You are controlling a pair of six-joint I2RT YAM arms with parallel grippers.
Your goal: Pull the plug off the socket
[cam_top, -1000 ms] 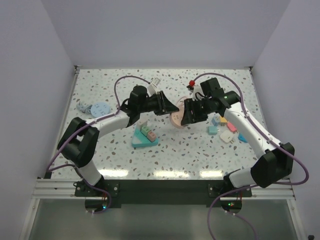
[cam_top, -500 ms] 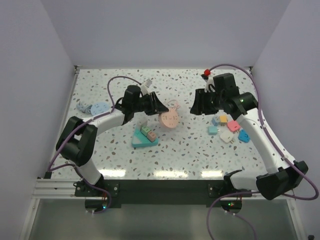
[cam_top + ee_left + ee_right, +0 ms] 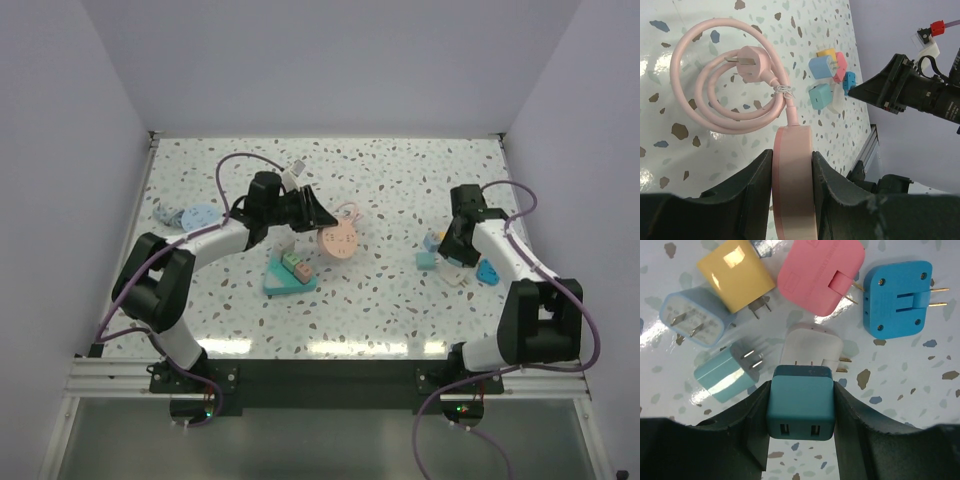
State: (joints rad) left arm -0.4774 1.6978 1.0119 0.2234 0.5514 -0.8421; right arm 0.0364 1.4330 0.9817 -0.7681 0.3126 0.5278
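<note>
Now, teal plug point(image 3: 800, 412) in right end effector point(image 3: 801, 392)

Two dark fingers point(image 3: 747, 426) clamp a teal square plastic two-port USB charger plug point(image 3: 800, 402) from both sides, over the speckled white table point(image 3: 900, 390). Just beyond lies a white plastic plug point(image 3: 815, 347), ringed by mint point(image 3: 722, 375), pale-blue point(image 3: 692, 317), yellow point(image 3: 735, 272), pink point(image 3: 820, 275) and blue point(image 3: 895, 297) plastic plugs.

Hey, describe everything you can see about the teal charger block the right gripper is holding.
The teal charger is a rounded block of smooth, matte-looking plastic, darker along its far edge. Two USB ports sit side by side on the face toward the wrist camera; its prongs are hidden. The right gripper clamps it, a finger against each side. In that view it overlaps the white charger beyond it; whether they touch is unclear.
</note>
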